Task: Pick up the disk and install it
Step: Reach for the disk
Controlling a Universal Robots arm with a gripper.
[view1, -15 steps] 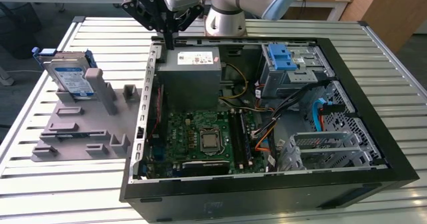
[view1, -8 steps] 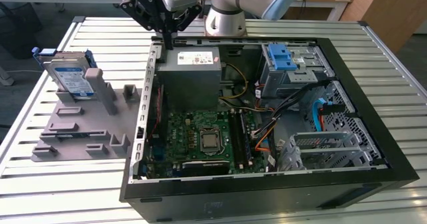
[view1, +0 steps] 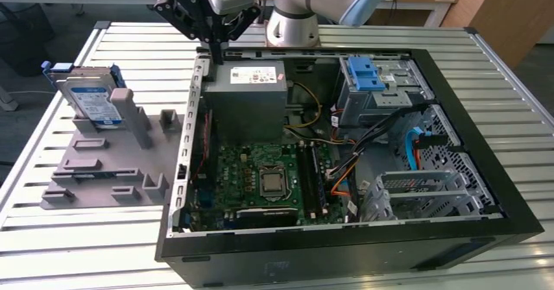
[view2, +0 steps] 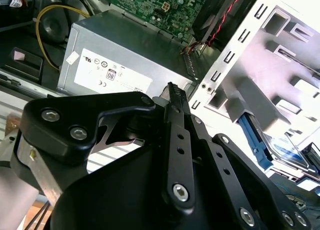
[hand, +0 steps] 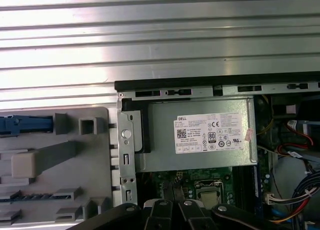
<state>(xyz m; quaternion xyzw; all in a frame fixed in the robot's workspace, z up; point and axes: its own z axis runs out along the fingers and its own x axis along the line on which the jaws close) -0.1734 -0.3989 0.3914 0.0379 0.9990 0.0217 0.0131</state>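
A slatted metal table [view1: 78,244] carries the whole set-up, with wooden desks behind it. The disk [view1: 91,98] stands on edge in a slot at the far corner of a grey moulded fixture [view1: 100,173], on the exterior view's left; its blue frame and white-and-blue label face the room, and nothing grips it. In the second wrist view the disk [view2: 289,152] shows past the fixture's raised blocks. Just beside the fixture lies an open black computer case [view1: 346,251], side panel off. Inside it, nearest the fixture, sits a grey power supply [view1: 246,102] with a white sticker, and below that a green motherboard [view1: 259,173]. A blue ribbed latch [view1: 365,76] tops the drive cage on the case's far side. The gripper [view1: 214,51] hangs over the case's far edge, above the power supply's corner and well apart from the disk; its fingers [view2: 172,98] are pressed together and hold nothing.
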